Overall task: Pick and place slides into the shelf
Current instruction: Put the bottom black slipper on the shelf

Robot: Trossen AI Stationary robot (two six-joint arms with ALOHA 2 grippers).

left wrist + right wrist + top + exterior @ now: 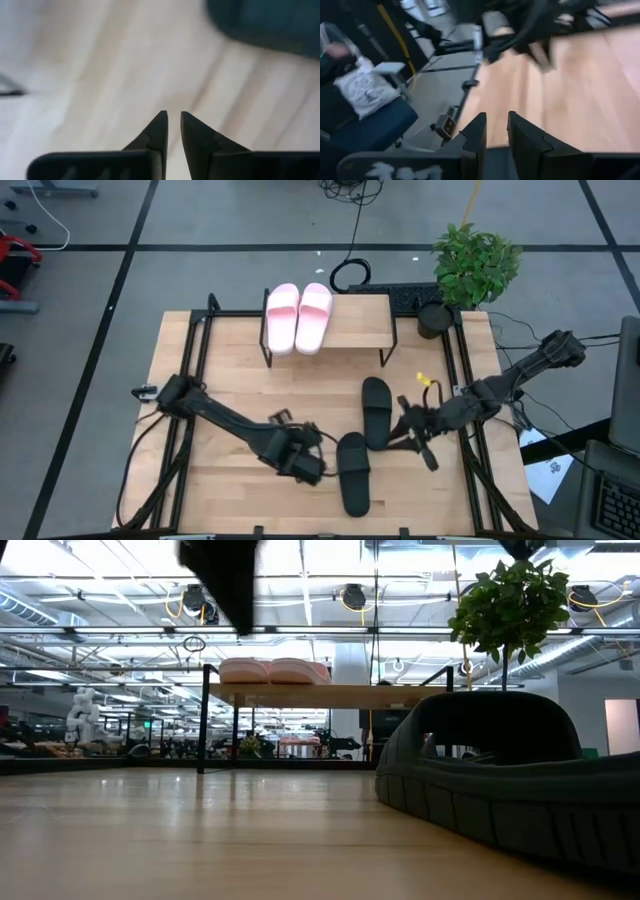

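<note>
I have the pink pair [298, 317] sitting on the left end of the shelf [360, 323], upper centre of the high view, toes pointing down-frame. That leaves the two black slides on the counter [230, 370]: one [376, 411] lies just right of centre, the other [353, 472] lower down, near the bottom edge.

My left gripper [312, 468] is raised, just left of the lower slide, not touching it. Its wrist view shows the fingers [159, 131] nearly closed, only a thin gap between them, with nothing held, bare wood under the tips and a dark blurred shape, probably the slide, at upper right. My right gripper [408, 426] is just right of the upper slide, its fingers [478, 131] also narrow and empty.

My judgement: the task is about half done and the step in hand is the grasp of a black slide. To do it well I should spread the right fingers wide before closing in, come across the strap or the side of the sole rather than the flat middle, and lift clear of the other slide. The free right half of the shelf is where both should go, side by side beside the pink pair.
</note>
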